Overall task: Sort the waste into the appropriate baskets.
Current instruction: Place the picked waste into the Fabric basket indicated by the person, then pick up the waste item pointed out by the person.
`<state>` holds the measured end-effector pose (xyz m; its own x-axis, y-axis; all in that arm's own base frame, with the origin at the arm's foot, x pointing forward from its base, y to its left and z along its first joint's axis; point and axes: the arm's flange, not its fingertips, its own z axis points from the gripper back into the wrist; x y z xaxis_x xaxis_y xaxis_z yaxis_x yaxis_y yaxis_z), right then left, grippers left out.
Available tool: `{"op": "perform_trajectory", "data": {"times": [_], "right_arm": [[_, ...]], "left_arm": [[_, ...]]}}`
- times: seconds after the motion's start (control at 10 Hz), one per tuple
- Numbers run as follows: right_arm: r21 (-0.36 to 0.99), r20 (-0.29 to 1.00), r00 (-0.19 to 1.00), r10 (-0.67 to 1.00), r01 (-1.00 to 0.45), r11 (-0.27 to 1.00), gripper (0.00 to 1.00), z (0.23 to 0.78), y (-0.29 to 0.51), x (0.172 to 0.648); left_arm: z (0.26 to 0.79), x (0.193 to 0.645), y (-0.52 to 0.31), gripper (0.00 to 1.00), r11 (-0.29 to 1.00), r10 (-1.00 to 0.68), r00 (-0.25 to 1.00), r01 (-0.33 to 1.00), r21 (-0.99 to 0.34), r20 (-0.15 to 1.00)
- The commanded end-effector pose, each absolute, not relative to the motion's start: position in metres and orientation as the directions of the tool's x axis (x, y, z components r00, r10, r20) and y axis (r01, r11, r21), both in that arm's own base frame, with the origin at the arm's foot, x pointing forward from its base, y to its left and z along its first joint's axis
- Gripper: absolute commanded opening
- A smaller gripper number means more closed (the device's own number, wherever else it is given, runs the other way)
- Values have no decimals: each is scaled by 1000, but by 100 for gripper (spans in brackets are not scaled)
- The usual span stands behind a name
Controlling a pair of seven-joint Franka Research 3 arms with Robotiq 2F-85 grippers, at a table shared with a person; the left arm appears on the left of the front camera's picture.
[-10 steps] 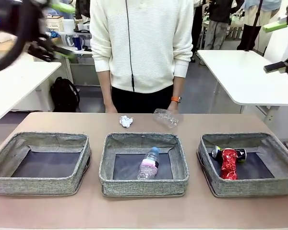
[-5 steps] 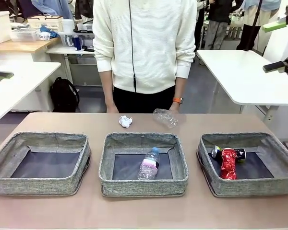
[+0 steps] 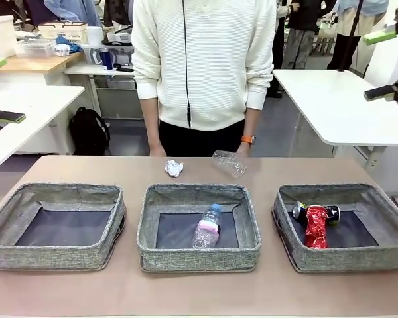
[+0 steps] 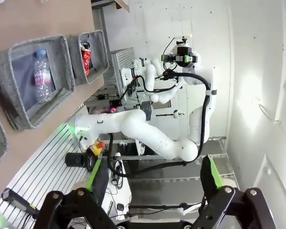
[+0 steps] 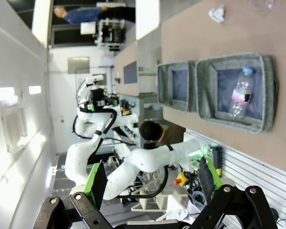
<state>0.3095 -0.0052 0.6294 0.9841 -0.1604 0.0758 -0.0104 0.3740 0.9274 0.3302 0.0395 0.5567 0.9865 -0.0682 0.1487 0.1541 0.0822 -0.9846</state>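
Both arms' jaws stand released, empty. Just behind the middle basket lie the crumpled paper and the clear plastic bottle; the bottle, on its side, may roll away or buckle if pinched.

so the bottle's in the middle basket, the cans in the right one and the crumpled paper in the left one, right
No: in the front view the crumpled paper lies on the table beyond the middle basket. Bottle and cans are right.
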Motion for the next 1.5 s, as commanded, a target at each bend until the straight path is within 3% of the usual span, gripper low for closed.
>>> {"op": "perform_trajectory", "data": {"times": [0.0, 1.4], "right_arm": [[932, 88, 985, -150, -28, 362, 100, 631, -6, 310], [932, 88, 985, -150, -28, 362, 100, 631, -6, 310]], "left_arm": [[562, 330, 42, 100, 56, -69, 988, 145, -988, 141], [562, 330, 42, 100, 56, -69, 988, 145, -988, 141]]}}
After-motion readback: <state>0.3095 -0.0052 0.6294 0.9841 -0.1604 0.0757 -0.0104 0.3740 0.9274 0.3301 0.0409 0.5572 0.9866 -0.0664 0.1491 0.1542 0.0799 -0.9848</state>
